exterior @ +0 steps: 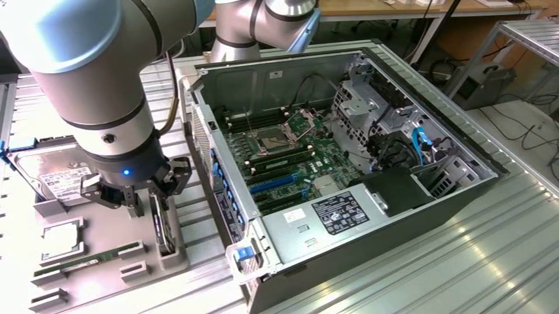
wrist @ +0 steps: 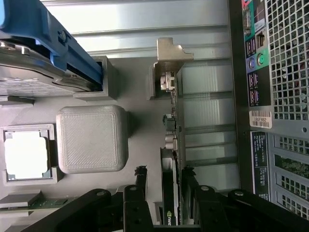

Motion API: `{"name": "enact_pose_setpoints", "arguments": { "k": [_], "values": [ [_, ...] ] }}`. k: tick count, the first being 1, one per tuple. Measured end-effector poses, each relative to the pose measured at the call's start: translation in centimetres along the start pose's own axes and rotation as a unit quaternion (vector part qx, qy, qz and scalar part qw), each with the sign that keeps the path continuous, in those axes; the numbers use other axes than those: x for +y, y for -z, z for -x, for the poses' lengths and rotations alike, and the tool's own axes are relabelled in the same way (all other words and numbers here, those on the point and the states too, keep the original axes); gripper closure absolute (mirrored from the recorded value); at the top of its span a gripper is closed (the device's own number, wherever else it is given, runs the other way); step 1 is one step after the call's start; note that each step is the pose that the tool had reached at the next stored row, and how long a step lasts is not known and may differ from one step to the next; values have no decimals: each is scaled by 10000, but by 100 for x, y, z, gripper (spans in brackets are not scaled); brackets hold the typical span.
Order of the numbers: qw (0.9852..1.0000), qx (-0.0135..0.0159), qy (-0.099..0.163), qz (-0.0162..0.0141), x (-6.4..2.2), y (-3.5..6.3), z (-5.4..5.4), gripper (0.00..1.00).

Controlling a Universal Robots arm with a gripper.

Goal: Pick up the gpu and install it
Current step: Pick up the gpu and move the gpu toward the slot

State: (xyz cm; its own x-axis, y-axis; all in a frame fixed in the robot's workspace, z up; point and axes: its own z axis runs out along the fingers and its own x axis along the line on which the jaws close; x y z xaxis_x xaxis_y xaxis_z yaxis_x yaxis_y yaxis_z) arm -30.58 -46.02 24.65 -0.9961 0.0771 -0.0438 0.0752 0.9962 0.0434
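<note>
The gpu [wrist: 169, 198] stood on edge in a tray [wrist: 137, 84] slot, just to the exterior view's left of the case [exterior: 262, 85]. The gripper [wrist: 164, 171] straddled it, fingers [wrist: 141, 176] spread, one closer to the card than the other. An off-centre squeeze could tilt the thin card, jam it in the slot, or let it slip.

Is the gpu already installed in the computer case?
No, the gpu stands on edge in the gray tray beside the computer case, under the gripper.
</note>
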Motion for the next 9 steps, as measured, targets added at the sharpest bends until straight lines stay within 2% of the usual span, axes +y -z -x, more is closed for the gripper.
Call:
{"name": "enact_pose_setpoints", "arguments": {
  "k": [6,9],
  "values": [
    [10000,-45,2,1,-1,-20,-1,58],
    [10000,-46,2,0,-1,-22,-1,58]
  ]
}}
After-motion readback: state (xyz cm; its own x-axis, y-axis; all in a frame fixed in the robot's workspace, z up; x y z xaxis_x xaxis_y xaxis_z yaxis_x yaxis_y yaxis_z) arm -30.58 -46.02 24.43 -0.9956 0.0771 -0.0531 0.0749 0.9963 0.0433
